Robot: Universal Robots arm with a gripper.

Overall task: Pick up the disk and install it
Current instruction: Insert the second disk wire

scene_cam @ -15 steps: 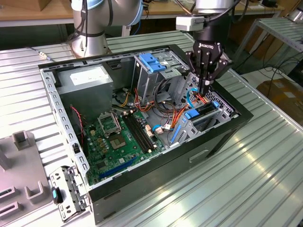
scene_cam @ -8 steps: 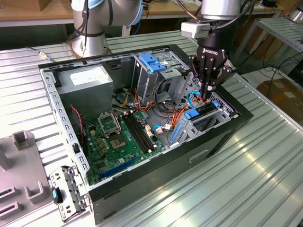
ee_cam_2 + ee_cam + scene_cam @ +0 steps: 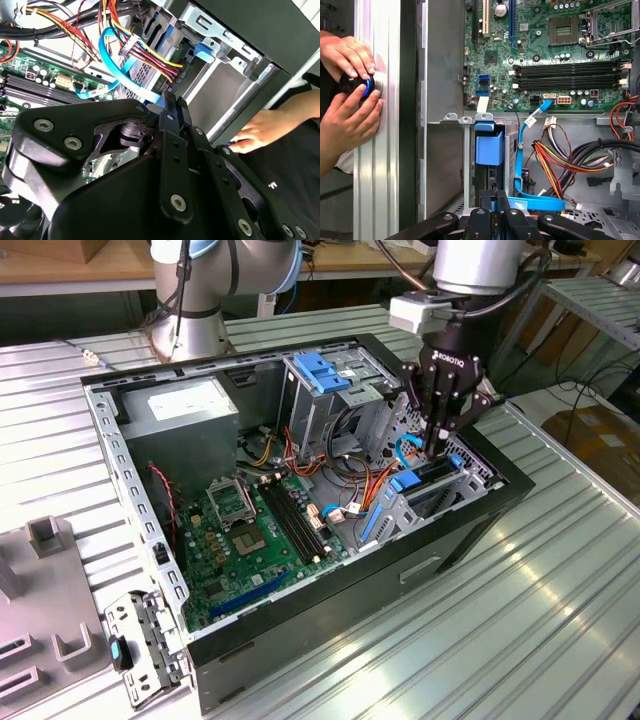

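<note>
The disk (image 3: 428, 478), dark with bright blue rails and end tabs, sits in the drive cage at the corner of the open computer case (image 3: 300, 640) toward the exterior view's right. My gripper (image 3: 437, 445) points down over it at a slight tilt, fingers nearly shut, tips at the disk's upper edge. In the first wrist view the disk's blue tab (image 3: 489, 148) lies just beyond the fingertips (image 3: 495, 199). In the second wrist view the fingers (image 3: 172, 107) are nearly together near the cage, with a blue end tab (image 3: 205, 51) farther off. I cannot tell whether anything is pinched between them.
A thin blue cable (image 3: 522, 150) and bundled coloured wires (image 3: 560, 160) run close beside the cage. A light-blue latch plate (image 3: 322, 370) stands on the upper bay. The motherboard (image 3: 250, 530) covers part of the case floor. A person's hands (image 3: 350, 100) hold a round black button outside the case wall.
</note>
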